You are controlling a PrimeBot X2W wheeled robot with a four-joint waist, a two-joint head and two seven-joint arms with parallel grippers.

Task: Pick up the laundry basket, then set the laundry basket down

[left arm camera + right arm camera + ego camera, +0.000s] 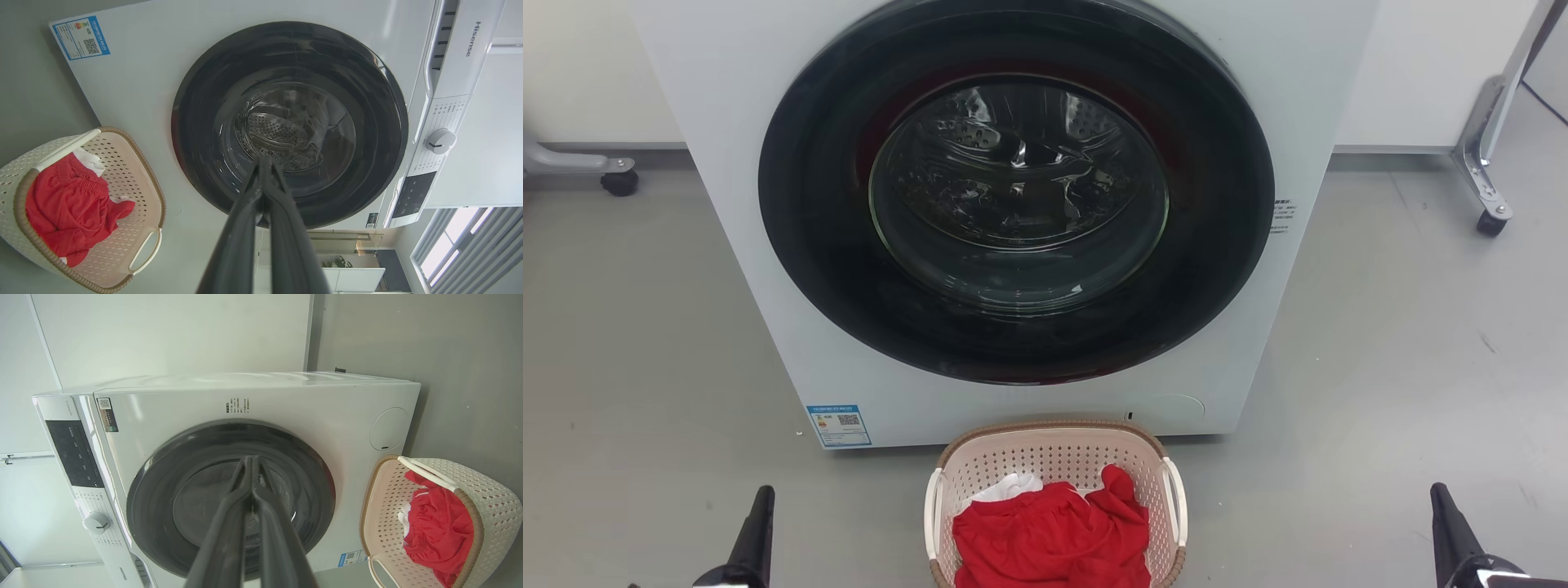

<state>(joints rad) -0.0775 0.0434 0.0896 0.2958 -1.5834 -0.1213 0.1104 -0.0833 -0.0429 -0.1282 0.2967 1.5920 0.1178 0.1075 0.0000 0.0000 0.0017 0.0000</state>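
Observation:
The laundry basket (1054,457) stands on the grey floor right in front of the washer, at the bottom middle of the head view. It is cream-pink with perforated walls, a brown rim and white loop handles, and holds red and white clothes. It also sits at the left of the left wrist view (122,171) and at the right of the right wrist view (486,494). My left gripper (762,498) (264,161) is shut and empty, well to the basket's left. On the basket's far right, my right gripper (1439,495) (248,459) is shut and empty too.
A white front-loading washer (768,245) with a closed dark round door (1017,192) rises just behind the basket. Wheeled metal stand legs sit at the far left (619,181) and far right (1491,222). Grey floor (1380,367) spreads on both sides.

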